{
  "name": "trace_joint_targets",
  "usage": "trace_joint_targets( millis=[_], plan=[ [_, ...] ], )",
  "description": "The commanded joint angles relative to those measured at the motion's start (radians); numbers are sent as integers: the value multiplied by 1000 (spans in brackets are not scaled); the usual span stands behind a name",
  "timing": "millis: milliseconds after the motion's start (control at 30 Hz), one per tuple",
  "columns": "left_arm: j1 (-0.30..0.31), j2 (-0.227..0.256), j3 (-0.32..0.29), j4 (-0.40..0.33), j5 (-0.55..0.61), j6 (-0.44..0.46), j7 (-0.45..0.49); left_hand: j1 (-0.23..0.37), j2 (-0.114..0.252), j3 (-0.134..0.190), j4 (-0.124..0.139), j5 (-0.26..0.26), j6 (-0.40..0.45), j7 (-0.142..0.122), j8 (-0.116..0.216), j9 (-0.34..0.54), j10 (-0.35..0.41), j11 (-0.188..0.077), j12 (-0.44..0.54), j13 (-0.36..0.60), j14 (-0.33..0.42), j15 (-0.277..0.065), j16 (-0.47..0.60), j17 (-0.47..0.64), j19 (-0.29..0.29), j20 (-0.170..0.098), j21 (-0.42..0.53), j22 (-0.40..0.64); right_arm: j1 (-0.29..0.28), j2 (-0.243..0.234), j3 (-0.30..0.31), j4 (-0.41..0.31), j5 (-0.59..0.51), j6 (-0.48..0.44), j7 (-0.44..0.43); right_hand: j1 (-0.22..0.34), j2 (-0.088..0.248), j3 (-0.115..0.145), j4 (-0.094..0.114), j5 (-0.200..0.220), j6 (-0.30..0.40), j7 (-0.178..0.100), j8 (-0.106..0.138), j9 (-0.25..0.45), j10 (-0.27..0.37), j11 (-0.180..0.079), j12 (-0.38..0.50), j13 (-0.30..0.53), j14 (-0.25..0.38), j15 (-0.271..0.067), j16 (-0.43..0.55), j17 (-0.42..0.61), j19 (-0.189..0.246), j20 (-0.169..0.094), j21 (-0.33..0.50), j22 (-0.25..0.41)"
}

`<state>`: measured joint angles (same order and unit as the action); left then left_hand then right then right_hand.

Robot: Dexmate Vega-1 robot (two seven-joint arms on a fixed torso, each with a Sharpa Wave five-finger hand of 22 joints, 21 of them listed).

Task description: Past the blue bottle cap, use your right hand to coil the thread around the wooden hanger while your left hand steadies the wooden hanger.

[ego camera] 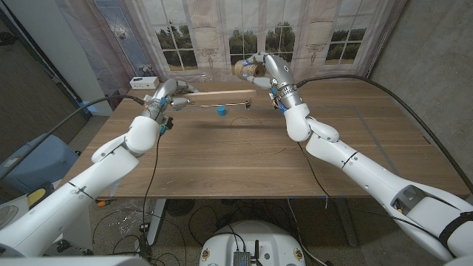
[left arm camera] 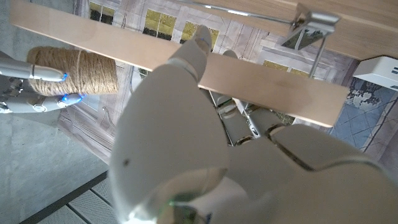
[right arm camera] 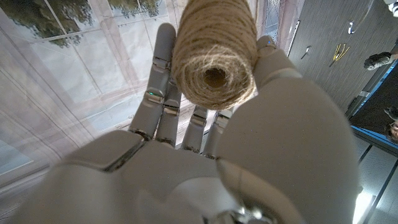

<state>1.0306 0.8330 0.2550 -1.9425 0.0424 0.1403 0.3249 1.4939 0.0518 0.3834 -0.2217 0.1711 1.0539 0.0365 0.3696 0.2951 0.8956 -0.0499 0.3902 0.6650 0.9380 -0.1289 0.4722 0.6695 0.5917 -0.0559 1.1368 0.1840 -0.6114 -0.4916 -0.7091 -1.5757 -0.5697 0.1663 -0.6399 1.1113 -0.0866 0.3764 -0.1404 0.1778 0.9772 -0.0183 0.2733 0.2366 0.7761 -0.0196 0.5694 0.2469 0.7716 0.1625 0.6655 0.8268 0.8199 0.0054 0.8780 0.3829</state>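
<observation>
**A:** Head view first; where does the wooden hanger (ego camera: 222, 93) sit?

**B:** Upper middle of the frame, a pale bar running level between the two hands, raised above the table (ego camera: 244, 148); the left hand (ego camera: 171, 94) grips its left end at upper left, fingers closed around the wood; a metal clip (ego camera: 247, 104) hangs under the bar's right part.

**A:** And the blue bottle cap (ego camera: 220, 111)?

**B:** Just below the bar, near the frame's centre top, standing on the table, apart from both hands.

**A:** The right hand (ego camera: 259, 68)?

**B:** Top centre-right of the head view, raised at the bar's right end; its fingers hold a spool of thread (ego camera: 242, 69); in the right wrist view the spool (right arm camera: 214, 53) sits at top centre, end-on, pinched between the fingers (right arm camera: 163, 81) behind it and the thumb at its right.

**A:** Does the left wrist view add anything?

**B:** The hanger (left arm camera: 267, 87) crosses the upper frame on a slant, with the left hand's (left arm camera: 205, 143) fingers closed on it mid-frame; the clip (left arm camera: 309, 28) shows at upper right; the spool (left arm camera: 78, 71) shows at left, held in the right hand's fingers (left arm camera: 28, 71).

**A:** Is thread wound on the bar?

**B:** I cannot tell; a thin loose strand (ego camera: 247, 137) lies on the table below the cap.
</observation>
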Motion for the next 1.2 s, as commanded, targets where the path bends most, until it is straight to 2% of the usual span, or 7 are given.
trace_joint_targets(
  millis=[33, 267, 700, 900, 1200],
  plan=[
    [-60, 10, 44, 17, -16, 38, -32, 51, 58, 61, 55, 9, 19, 17, -3, 4, 11, 5, -7, 2, 10, -26, 1, 4, -9, -113, 12, 2, -8, -2, 6, -1, -19, 91, -31, 267, 251, -2, 6, 4, 10, 2, -5, 5, 63, 8, 6, 155, 263, -392, -5, 15, -109, -209, 14, 4],
    [-101, 0, 73, 38, -13, 46, -32, 51, 57, 64, 54, 10, 18, 19, -3, 5, 12, 6, -10, 4, 12, -24, 0, 5, -10, -115, 17, 2, -15, -4, 14, -5, 12, 160, 1, 267, 251, -3, 6, 4, 9, 1, -9, 8, 64, 9, 6, 157, 266, -392, -9, 23, -113, -208, 28, 4],
    [-151, -56, 104, 72, -27, 71, 9, 48, 53, 67, 54, 13, 23, 16, -6, 4, 18, 8, -15, 5, 21, -29, -3, 3, -8, -122, 26, 1, -42, -3, 52, -1, 122, 278, 92, 269, 250, -6, 5, 5, 11, 2, -13, 11, 65, 12, 7, 160, 270, -392, -15, 34, -121, -208, 47, 2],
    [-171, -70, 116, 79, -32, 86, 19, 46, 51, 69, 55, 14, 24, 15, -8, 3, 22, 9, -16, 6, 24, -30, -3, 3, -7, -125, 30, 0, -48, -4, 72, 16, 249, 360, 202, 270, 250, -6, 4, 5, 12, 5, -16, 13, 65, 14, 6, 160, 272, -392, -19, 39, -124, -208, 57, 1],
    [-205, -67, 133, 78, -29, 109, 10, 42, 49, 72, 55, 15, 24, 15, -10, 3, 24, 7, -19, 9, 29, -31, -5, 3, -6, -126, 35, -1, -62, -21, 98, 15, 451, 397, 419, 273, 250, -7, 4, 4, 11, 10, -21, 15, 66, 16, 5, 161, 275, -392, -24, 48, -128, -207, 73, -2]
  ],
)
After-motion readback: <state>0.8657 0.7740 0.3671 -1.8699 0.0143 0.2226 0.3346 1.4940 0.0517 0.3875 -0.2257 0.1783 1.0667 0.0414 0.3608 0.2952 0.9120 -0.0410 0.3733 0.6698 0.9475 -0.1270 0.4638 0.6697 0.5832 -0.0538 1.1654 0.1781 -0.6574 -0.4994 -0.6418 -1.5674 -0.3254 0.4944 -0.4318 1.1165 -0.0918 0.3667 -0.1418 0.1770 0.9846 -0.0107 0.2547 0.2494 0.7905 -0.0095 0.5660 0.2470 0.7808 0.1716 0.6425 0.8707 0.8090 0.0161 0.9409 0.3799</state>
